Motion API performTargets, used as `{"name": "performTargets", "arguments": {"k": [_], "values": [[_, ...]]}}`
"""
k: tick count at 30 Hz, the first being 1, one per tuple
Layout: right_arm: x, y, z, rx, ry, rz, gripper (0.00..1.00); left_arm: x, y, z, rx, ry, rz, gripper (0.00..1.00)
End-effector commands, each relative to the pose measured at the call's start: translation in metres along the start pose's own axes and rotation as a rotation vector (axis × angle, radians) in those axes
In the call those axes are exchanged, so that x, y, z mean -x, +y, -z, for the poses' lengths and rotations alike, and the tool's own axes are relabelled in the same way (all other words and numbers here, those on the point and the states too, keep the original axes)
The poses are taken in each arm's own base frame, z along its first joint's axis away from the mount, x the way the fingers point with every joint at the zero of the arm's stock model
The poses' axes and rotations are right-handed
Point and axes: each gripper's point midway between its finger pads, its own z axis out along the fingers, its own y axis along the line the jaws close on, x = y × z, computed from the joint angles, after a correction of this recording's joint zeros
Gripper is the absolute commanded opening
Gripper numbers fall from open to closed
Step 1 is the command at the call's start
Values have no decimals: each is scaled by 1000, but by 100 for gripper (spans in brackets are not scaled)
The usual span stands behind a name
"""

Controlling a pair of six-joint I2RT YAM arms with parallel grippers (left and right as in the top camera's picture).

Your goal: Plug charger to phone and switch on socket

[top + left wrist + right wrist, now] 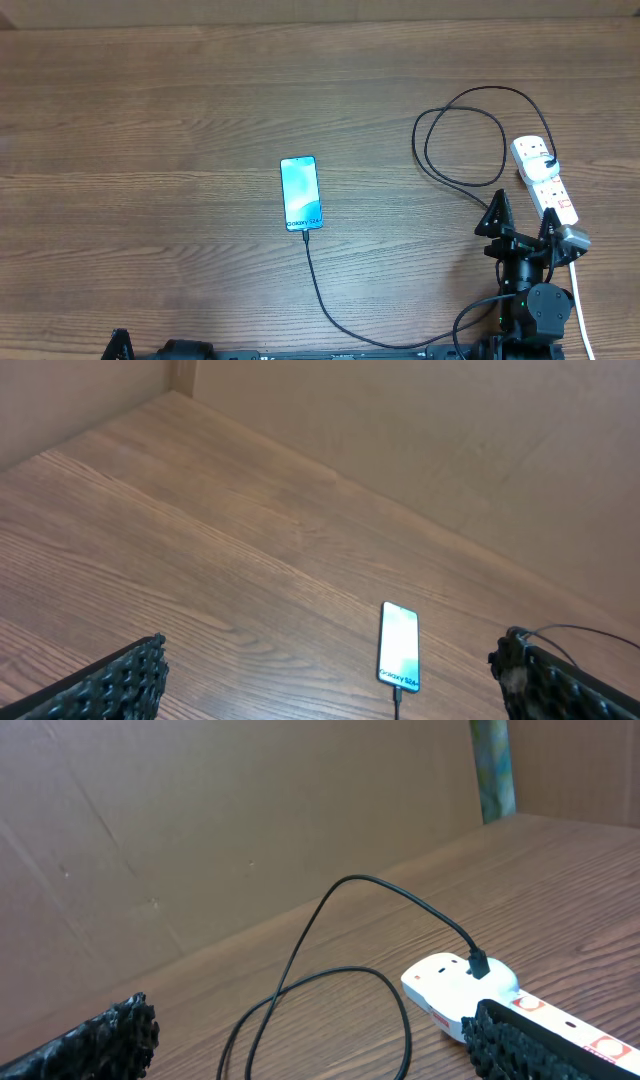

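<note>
The phone (pixel 301 193) lies mid-table, light-blue screen up, with the charger cable's tip in its near end; it also shows in the left wrist view (pixel 399 645). The thin black charger cable (pixel 470 120) runs from the phone toward the front, then loops at the right and its black plug (pixel 478 963) sits in the white socket strip (pixel 543 180), also seen in the right wrist view (pixel 455 988). My right gripper (pixel 522 222) is open, its right finger over the strip's near end. My left gripper (pixel 330 685) is open and empty, at the table's front edge.
The strip's thick white cord (pixel 582 310) runs toward the front right. Brown cardboard walls (pixel 200 820) stand behind the wooden table (pixel 150 150).
</note>
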Motion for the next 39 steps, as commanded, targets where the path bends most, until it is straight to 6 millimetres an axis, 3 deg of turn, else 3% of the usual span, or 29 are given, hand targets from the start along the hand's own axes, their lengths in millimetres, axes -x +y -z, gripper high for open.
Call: {"name": "performTargets", "arguments": {"k": [1,39], "values": [[-3,0,0,8,2,30,100,0,-2,0,-11,0,-1,99],[-2,-1,0,3,-1,29,100,-4,-2,-2,-40,32,-20,100]]}}
